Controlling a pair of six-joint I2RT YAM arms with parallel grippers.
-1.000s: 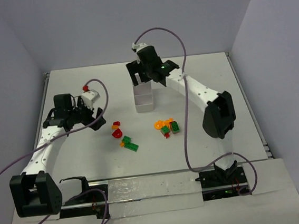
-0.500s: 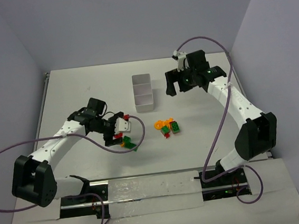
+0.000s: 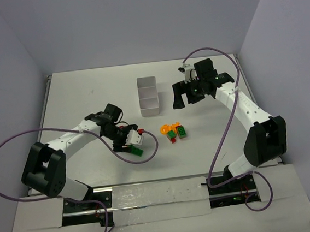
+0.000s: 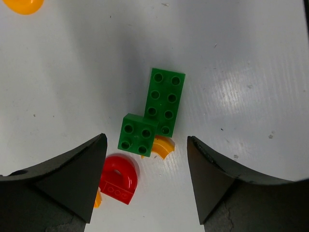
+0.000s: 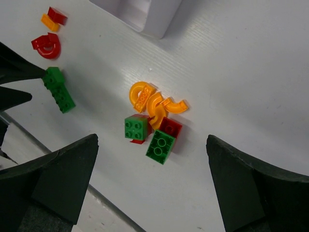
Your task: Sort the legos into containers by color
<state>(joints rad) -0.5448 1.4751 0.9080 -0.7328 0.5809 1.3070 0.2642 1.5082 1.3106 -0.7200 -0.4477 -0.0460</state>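
White tabletop (image 3: 86, 89) held the legos loose, in front of the three-compartment tray (image 3: 150, 112). A small green brick (image 4: 137, 134) touching a long green brick (image 4: 164, 100) lay between the spread fingers of the left gripper (image 4: 146, 141), which gripped nothing. One red curved piece (image 4: 118, 179) sat by its left finger, and one orange arch (image 4: 161, 147) sat against the small brick. Farther right, below the wide-open, empty right gripper (image 5: 152, 139), lay three orange curves (image 5: 157, 108), two green blocks (image 5: 161, 145) and one red block (image 5: 170, 126).
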